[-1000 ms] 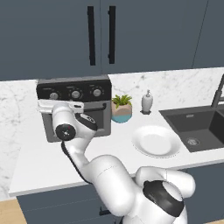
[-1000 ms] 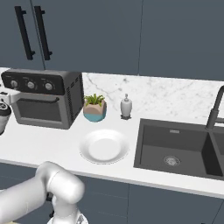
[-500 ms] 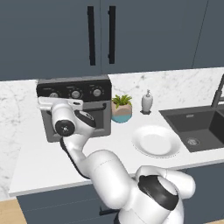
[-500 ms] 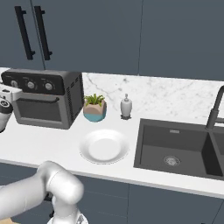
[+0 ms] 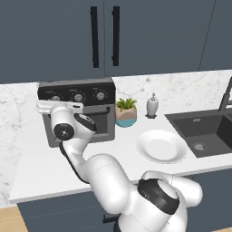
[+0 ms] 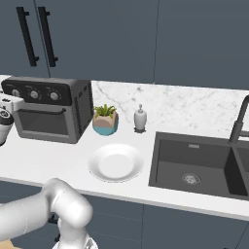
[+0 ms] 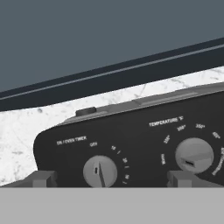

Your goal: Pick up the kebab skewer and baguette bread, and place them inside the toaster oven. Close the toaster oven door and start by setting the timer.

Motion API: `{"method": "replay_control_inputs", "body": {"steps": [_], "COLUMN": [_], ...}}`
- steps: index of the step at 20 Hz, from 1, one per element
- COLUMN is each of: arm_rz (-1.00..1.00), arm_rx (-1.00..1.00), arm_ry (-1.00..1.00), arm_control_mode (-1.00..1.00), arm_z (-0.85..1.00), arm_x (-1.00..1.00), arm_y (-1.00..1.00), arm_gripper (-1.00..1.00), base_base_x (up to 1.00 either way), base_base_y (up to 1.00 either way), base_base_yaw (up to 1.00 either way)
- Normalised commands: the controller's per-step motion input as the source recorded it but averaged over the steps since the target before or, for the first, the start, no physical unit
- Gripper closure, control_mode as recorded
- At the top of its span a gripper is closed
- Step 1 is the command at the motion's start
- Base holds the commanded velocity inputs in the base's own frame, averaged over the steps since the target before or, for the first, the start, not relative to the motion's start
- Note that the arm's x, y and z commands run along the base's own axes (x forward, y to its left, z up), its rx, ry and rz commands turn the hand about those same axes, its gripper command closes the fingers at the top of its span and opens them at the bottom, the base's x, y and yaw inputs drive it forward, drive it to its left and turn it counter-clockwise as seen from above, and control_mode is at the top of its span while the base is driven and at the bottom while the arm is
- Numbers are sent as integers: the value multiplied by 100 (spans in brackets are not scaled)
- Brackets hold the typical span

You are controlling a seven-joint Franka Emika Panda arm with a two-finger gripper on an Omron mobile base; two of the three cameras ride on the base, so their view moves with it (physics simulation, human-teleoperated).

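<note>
Spread wide, the hand (image 7: 107, 178) sits close before the toaster oven (image 5: 93, 113), its fingertips (image 7: 43, 178) flanking the timer knob (image 7: 100, 171), which points at off; nothing is pinched. The toaster oven door (image 6: 41, 121) looks shut. Likely risks: the hand closes off-centre and slips off the knob, or drifts right and turns the temperature knob (image 7: 194, 155). The oven stands at the left of the table (image 5: 45, 163).

You have a white plate (image 6: 115, 163) lying flat on the marble counter (image 6: 44, 160), left of the dark sink (image 6: 194, 168). Behind the plate stand a potted plant (image 6: 105, 120) and what looks like a soap dispenser (image 6: 140, 118). Dark cabinets (image 6: 146, 39) hang above.
</note>
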Motion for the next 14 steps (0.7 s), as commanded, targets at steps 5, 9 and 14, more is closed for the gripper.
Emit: {"method": "replay_control_inputs", "body": {"steps": [5, 9, 14], "arm_rz": [0, 0, 0], "arm_rx": [0, 0, 0], "arm_ry": [0, 0, 0], "arm_control_mode": [-100, -100, -100], "arm_z": [-8, -13, -7], "arm_x": [5, 2, 15], "arm_y": [9, 0, 0], "arm_gripper": [-100, -100, -100], "base_base_x": [0, 0, 0], "base_base_y": [0, 0, 0], "base_base_yaw": [0, 0, 0]}}
